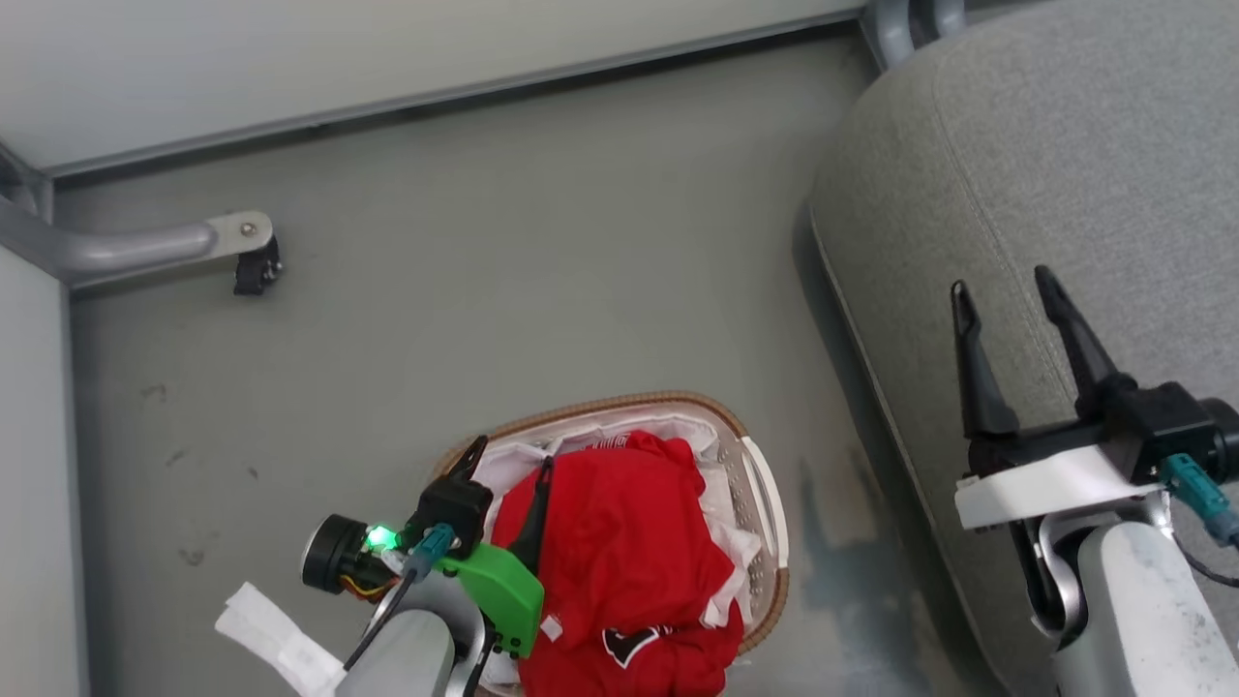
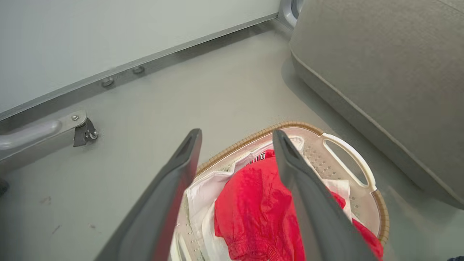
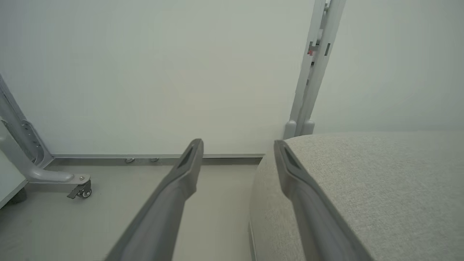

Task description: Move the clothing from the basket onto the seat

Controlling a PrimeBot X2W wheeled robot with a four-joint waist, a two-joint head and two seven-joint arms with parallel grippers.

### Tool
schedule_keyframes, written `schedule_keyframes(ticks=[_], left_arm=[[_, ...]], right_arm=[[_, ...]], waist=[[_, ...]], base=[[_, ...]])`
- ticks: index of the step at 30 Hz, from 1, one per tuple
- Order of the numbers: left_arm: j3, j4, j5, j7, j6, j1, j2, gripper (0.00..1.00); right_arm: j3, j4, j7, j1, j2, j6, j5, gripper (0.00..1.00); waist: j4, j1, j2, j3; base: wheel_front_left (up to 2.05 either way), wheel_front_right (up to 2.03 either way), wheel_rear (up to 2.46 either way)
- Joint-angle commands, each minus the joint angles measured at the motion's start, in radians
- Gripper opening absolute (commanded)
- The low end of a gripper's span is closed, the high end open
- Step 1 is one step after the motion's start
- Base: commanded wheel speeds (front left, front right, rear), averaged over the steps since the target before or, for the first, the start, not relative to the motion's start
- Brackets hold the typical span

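So the left tool [image 1: 514, 452] was spread wide and empty, right over the red clothing [image 1: 619, 552] heaped in the basket [image 1: 668, 399]. The right tool [image 1: 1001, 281] gaped empty too, over the grey seat [image 1: 1065, 174]. Basket sat on the floor [image 1: 436, 290] beside it, white wall [image 1: 290, 58] behind.

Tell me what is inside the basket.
Red clothing, heaped on a white cloth liner, fills the basket. Lettering shows on one fold. Whatever lies beneath the heap, and the basket's floor, is covered.
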State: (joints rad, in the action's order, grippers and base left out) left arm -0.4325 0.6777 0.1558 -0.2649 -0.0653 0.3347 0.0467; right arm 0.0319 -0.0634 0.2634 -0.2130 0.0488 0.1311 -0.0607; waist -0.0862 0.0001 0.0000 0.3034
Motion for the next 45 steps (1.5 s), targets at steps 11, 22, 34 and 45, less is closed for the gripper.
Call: schedule_keyframes(ticks=[11, 22, 34, 45], left_arm=[[-0.223, 0.262, 0.016, 0.036, -0.029, 0.227, 0.007, 1.00], [-0.310, 0.352, 0.111, 0.060, -0.004, 0.319, 0.007, 1.00], [-0.357, 0.457, 0.190, 0.085, -0.007, 0.351, 0.007, 0.89], [-0.385, 0.481, 0.234, 0.040, 0.004, 0.353, 0.006, 0.00]], right_arm=[[0.016, 0.015, 0.002, -0.128, 0.003, -0.001, -0.061, 1.00], [-0.012, 0.030, 0.002, -0.199, 0.003, -0.001, -0.093, 1.00], [-0.035, 0.028, 0.002, -0.224, 0.003, -0.001, -0.111, 1.00], [-0.039, 0.013, 0.002, -0.208, 0.003, -0.001, -0.096, 1.00]], waist=[[-0.133, -0.0001, 0.0000, 0.352], [-0.176, -0.0001, 0.0000, 0.474], [-0.205, -0.0001, 0.0000, 0.527], [-0.187, -0.0001, 0.0000, 0.485]], base=[[0.00, 0.00, 0.00], [0.00, 0.00, 0.00], [0.00, 0.00, 0.00], [0.00, 0.00, 0.00]])
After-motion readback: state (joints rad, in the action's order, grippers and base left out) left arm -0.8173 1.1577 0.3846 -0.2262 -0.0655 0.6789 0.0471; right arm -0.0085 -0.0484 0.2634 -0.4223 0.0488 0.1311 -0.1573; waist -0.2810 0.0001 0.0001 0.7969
